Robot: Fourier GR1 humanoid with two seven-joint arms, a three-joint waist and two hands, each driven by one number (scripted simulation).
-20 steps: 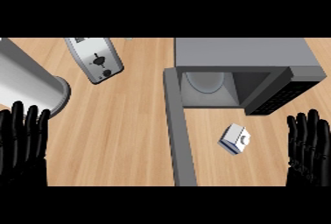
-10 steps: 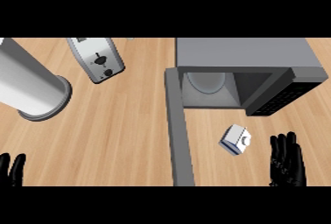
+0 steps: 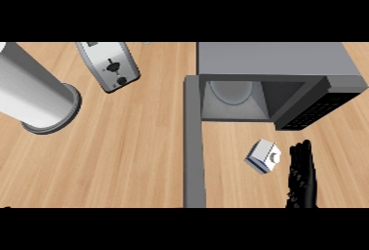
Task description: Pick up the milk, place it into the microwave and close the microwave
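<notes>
Wooden counter, open microwave: milk not yet picked up.
From my console, microwave (image 3: 277, 73) door (image 3: 193, 141) hangs open left; milk (image 3: 262, 156) lies on the counter (image 3: 130, 156) just beside my right hand (image 3: 301, 178), fingers straight, together. Grasp, placing, closing remain.

The wooden counter (image 3: 130, 161) carries the milk (image 3: 263, 156), open microwave (image 3: 274, 63), toaster (image 3: 110, 66) and a grey cylinder (image 3: 32, 95).

No readable text anywhere: milk carton (image 3: 263, 156) faces show no legible print, microwave (image 3: 277, 80) control panel (image 3: 317, 110) is only a dark dotted grid, toaster (image 3: 110, 66) shows just knobs and slots.
</notes>
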